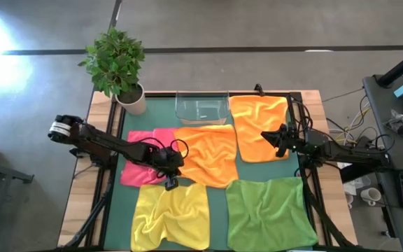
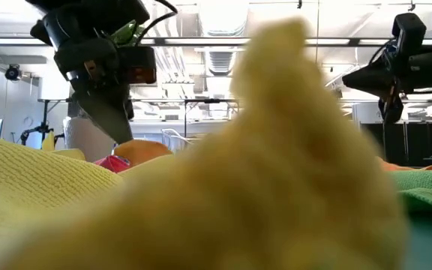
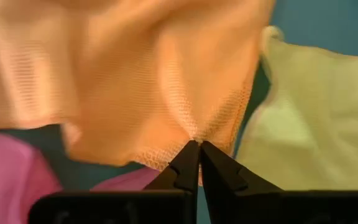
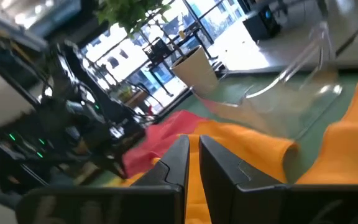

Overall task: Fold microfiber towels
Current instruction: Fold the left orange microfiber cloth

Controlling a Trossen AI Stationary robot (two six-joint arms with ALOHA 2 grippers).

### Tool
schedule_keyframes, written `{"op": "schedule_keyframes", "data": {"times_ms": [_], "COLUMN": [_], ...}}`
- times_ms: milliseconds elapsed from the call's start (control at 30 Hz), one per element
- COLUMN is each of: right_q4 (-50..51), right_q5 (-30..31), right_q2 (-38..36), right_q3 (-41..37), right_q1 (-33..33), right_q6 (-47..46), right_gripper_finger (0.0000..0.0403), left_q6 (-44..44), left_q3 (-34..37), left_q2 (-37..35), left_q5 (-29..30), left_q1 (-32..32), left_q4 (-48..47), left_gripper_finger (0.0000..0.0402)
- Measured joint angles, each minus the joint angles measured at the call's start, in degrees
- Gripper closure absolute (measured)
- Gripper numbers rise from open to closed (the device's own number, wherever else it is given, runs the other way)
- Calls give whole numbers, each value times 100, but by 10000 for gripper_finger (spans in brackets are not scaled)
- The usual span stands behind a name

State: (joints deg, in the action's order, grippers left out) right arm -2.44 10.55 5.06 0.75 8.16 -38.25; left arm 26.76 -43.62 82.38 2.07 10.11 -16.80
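Note:
Five towels lie on the dark green mat (image 1: 219, 190): a rumpled orange one (image 1: 205, 154) in the middle, a second orange one (image 1: 257, 126) at the far right, pink (image 1: 137, 168) at the left, yellow (image 1: 170, 217) near left, green (image 1: 268, 213) near right. The middle orange towel overlaps the pink one's right edge. My left gripper (image 1: 171, 183) is shut on the middle orange towel at its near-left corner. My right gripper (image 1: 266, 136) is shut and empty, raised over the far-right orange towel. My left gripper pinches the middle orange towel's edge by its near-left corner (image 3: 188, 132) between its two fingertips; the cloth puckers toward them. The fingers slant down from the table's left. One layer or several, I cannot tell. Most of the towel lies on the mat.
A clear plastic tray (image 1: 201, 108) stands at the mat's far edge. A potted plant (image 1: 117, 66) stands at the far left corner. The yellow towel (image 2: 276, 172) bulges up close in the low view and hides much of the table.

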Motion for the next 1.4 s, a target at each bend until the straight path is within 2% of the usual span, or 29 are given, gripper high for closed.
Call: {"op": "schedule_keyframes", "data": {"times_ms": [333, 500, 800, 900, 1033, 1133, 1267, 1400], "right_q4": [-162, -371, -365, -157, 627, 836, 981, 1638], "right_q5": [-9, -373, -550, -611, -670, -1137, -1787, -1867], "right_q2": [0, 2, 194, 449, 955, 1465, 2230, 2977], "right_q3": [0, 0, 414, 741, 1287, 1668, 2170, 2753], "right_q1": [0, -2, -2, -2, -2, -4, -4, -4], "right_q6": [-228, -244, 153, 512, 800, 981, 1363, 1617], "right_gripper_finger": [374, 374, 363, 341, 307, 289, 279, 278], "left_q6": [300, 308, 300, 291, 290, 289, 289, 285], "left_q3": [-2, -7, -106, -151, -153, -151, -151, -161], "left_q2": [-374, -495, -519, -519, -519, -519, -519, -556], "left_q5": [864, 1213, 1346, 1359, 1449, 1451, 1451, 1451], "left_q1": [-13, -34, -39, -39, -39, -39, -52, -79], "left_q4": [-679, -696, -1381, -1412, -1420, -1423, -1423, -1558], "left_gripper_finger": [402, 401, 401, 401, 401, 401, 401, 401]}}
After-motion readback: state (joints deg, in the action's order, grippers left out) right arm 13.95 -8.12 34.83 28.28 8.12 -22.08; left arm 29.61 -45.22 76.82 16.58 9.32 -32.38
